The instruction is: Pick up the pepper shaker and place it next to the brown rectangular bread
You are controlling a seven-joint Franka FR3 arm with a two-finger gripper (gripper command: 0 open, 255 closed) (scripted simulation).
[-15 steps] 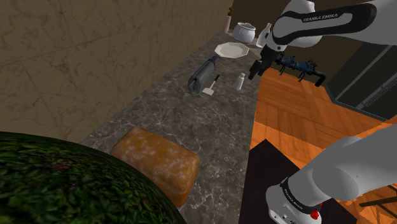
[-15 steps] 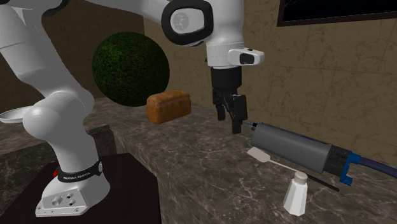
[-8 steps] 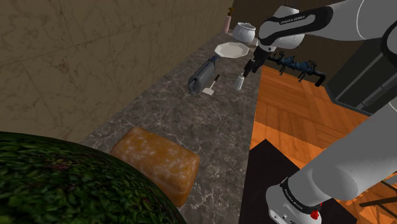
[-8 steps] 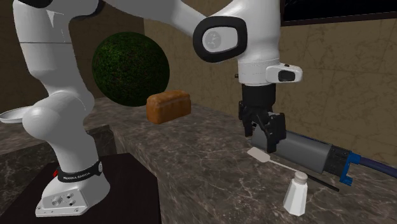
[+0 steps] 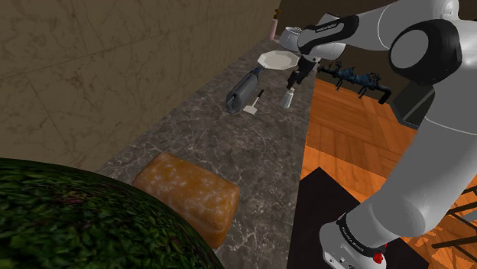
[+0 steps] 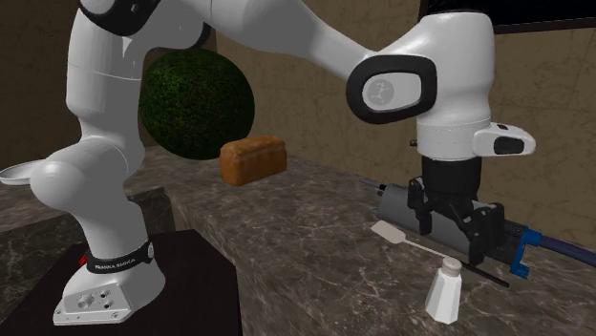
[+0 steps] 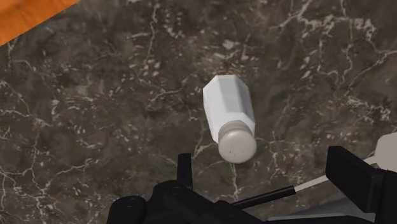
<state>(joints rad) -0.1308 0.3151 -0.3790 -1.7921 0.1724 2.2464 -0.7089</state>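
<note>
The pepper shaker (image 7: 229, 114) is a small white faceted bottle with a grey cap, upright on the dark marble counter (image 7: 95, 127). It stands near the counter's edge (image 5: 289, 98) and in the second exterior view's lower right (image 6: 444, 289). My black gripper (image 6: 457, 241) hangs open just above it (image 5: 296, 76), its fingers (image 7: 353, 175) spread wide and touching nothing. The shaker's cap sits between the fingers, closer to one of them. The brown rectangular bread (image 5: 189, 195) lies far along the counter (image 6: 253, 158), beside a round green bush (image 6: 196, 103).
A grey cylindrical tool (image 5: 244, 89) with a blue end and a white spatula (image 6: 387, 231) lie close behind the shaker. A white plate (image 5: 277, 59) and a white pot (image 5: 293, 36) stand at the counter's far end. An orange wood floor (image 5: 359, 130) lies past the edge.
The gripper has travelled along the counter away from the bread, past the grey tool, and now hangs right over the shaker. Its fingers stay open.
</note>
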